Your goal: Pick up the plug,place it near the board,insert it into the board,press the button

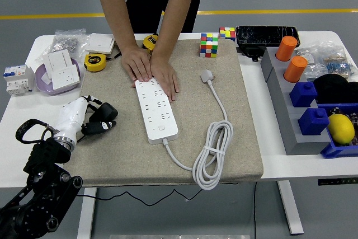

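The left hand [89, 117] is curling its fingers around the black plug [207, 75]. The plug looks light and rigid; its stiff cord [215, 155] will drag, so grip its body.

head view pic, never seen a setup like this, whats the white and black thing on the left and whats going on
This single picture comes from a camera high on a humanoid robot, looking down over its table. The white-and-black thing is the robot's left hand, at the left edge of a beige mat, fingers curling around a black plug. The right hand is out of view. On the mat lie a white power strip and its plug on a coiled cable. A person across the table presses both hands on the strip's far end.
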{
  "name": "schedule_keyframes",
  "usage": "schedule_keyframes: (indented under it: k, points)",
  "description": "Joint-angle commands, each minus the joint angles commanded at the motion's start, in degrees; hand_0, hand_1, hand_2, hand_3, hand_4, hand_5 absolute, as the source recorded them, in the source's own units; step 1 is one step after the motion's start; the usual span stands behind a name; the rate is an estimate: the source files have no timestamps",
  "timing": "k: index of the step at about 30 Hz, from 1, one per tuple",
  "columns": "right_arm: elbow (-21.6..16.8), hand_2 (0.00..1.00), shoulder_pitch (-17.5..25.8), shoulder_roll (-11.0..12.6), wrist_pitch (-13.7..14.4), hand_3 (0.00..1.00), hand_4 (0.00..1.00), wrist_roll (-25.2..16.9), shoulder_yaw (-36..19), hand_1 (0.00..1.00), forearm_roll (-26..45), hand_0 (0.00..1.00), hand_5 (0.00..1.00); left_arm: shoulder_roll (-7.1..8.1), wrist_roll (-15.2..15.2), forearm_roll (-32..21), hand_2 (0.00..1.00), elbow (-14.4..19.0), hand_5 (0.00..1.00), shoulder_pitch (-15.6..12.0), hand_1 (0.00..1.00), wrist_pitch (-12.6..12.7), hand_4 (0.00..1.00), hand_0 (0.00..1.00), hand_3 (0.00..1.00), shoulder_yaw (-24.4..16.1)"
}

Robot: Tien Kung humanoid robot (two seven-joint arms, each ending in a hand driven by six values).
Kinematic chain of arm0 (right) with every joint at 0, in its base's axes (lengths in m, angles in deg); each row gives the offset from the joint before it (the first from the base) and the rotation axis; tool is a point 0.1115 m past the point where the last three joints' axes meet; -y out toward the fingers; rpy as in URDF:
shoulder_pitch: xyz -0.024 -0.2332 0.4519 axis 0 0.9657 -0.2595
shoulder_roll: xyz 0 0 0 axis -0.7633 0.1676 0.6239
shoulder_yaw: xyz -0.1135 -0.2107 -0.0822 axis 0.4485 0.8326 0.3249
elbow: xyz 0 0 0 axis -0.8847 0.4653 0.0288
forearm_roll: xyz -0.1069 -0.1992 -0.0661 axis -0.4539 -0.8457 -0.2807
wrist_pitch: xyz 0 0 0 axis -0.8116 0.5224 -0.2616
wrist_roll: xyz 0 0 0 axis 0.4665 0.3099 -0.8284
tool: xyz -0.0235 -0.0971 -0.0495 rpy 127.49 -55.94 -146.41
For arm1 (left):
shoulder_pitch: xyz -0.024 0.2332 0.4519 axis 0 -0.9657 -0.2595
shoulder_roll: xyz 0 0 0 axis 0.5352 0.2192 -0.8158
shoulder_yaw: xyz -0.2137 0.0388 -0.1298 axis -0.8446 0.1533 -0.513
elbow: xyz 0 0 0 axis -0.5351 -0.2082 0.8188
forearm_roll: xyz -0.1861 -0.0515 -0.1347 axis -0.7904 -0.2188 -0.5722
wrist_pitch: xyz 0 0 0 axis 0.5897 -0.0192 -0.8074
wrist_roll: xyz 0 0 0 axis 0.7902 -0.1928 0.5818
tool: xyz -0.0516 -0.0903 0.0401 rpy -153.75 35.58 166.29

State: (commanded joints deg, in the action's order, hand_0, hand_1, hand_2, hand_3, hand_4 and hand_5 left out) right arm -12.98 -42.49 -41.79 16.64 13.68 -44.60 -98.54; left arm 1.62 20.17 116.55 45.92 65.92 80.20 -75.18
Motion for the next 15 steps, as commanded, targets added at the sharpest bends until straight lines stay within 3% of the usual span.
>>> schedule_keyframes:
  k: [5, 6, 11, 12, 15]
  points:
    - [0.00, 0.712, -0.15, -0.05, -0.08, 0.752, 0.998, -0.17, -0.25, 0.703, 0.02, 0.798, 0.938, -0.09, 0.27, 0.00, 0.387, -0.55, 0.284, 0.55, 0.567, 0.58, 0.850, 0.658, 0.365, -0.08]
    - [0.00, 0.712, -0.19, -0.05, -0.09, 0.752, 0.998, -0.22, -0.16, 0.704, 0.15, 0.798, 0.944, -0.07, 0.37, 0.00, 0.334, -0.68, 0.330, 0.64, 0.455, 0.67, 0.634, 0.581, 0.331, -0.09]
    - [0.00, 0.712, -0.23, -0.03, -0.02, 0.752, 0.998, -0.12, -0.15, 0.704, 0.24, 0.798, 0.944, -0.01, 0.96, 0.00, 0.334, -1.13, 0.330, 0.86, 0.455, 0.96, 0.634, 0.581, 0.331, -0.24]
    - [0.00, 0.712, -0.23, -0.03, -0.01, 0.752, 0.998, -0.11, -0.21, 0.704, 0.21, 0.798, 0.948, -0.02, 1.08, 0.00, 0.311, -1.23, 0.313, 0.90, 0.392, 0.92, 0.458, 0.529, 0.324, -0.27]
    - [0.00, 0.712, -0.21, -0.04, -0.01, 0.752, 0.998, -0.11, -0.28, 0.704, 0.22, 0.798, 0.948, 0.00, 1.41, 0.00, 0.311, -1.48, 0.313, 0.91, 0.392, 1.22, 0.458, 0.529, 0.324, -0.24]
